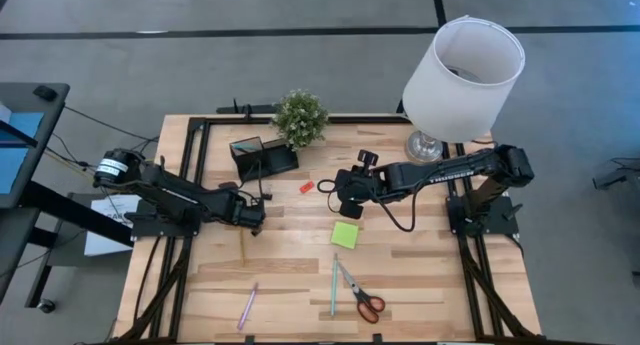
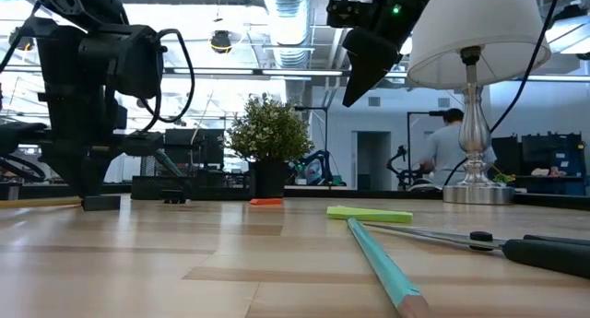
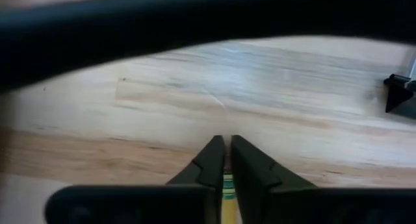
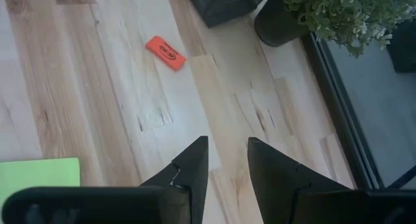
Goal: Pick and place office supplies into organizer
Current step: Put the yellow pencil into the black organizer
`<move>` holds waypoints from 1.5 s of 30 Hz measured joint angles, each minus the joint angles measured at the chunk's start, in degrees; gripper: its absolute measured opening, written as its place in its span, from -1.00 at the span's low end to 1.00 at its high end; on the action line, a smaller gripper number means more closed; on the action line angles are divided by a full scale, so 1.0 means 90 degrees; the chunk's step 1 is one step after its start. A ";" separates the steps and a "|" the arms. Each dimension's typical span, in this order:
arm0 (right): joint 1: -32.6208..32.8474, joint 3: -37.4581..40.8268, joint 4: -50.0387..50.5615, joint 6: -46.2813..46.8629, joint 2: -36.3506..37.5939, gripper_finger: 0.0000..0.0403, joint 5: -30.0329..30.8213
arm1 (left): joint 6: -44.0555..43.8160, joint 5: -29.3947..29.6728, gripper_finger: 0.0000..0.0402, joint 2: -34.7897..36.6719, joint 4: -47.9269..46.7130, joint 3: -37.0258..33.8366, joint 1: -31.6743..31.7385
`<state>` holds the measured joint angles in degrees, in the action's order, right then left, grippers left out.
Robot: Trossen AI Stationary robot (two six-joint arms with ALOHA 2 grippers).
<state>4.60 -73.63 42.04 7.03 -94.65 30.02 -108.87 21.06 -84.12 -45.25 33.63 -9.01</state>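
A wooden table seen from above, with a small black organizer [image 1: 263, 157] near its far edge as the landmark. A potted plant [image 1: 300, 117] stands just beside the organizer, and a white-shaded lamp [image 1: 462, 75] stands well off to the organizer's right.

The left gripper [image 1: 252, 217] is down at the tabletop, just in front of the organizer. Its fingers [image 3: 211, 162] are pressed together just above a yellow pencil [image 3: 227, 197], which shows as a thin striped sliver between them. The right gripper [image 1: 346, 193] hangs above the table to the organizer's right, fingers [image 4: 188, 165] apart and holding nothing.

The task looks barely begun. The organizer already holds a teal pen or pencil, though its inside is too dark to be sure of more. Still lying out: a red eraser [image 1: 307, 186] just right of the organizer, a lime-green sticky-note pad [image 1: 345, 234] farther toward the front, and, well apart near the front edge, a pink pen [image 1: 247, 305], a teal pencil [image 1: 333, 283] and red-handled scissors [image 1: 362, 296].

The left wrist view shows the yellow pencil beneath the fingers; the views from above and from low down show it too. The low view shows the right gripper raised clear of the table, and a person far behind the lamp. The right wrist view shows the eraser's printed face.
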 joint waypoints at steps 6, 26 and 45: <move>0.0000 0.0000 0.0092 0.0002 0.0000 -0.49 -0.0005 | 0.0409 0.0206 -0.98 -0.0003 0.0090 0.0019 -0.0109; 0.0210 -0.0002 -0.0523 0.0169 0.0000 -0.49 -0.0019 | 0.2321 0.2138 -1.00 0.0719 -0.0712 0.1229 -0.0939; 0.0223 -0.0009 -0.3421 -0.1068 -0.0126 -0.49 -0.3905 | -0.2922 -0.0735 -1.00 0.0224 -0.3027 0.1241 -0.4203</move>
<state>6.61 -73.71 11.25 -2.58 -95.79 -5.12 -135.17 14.44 -82.10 -72.50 44.80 -46.84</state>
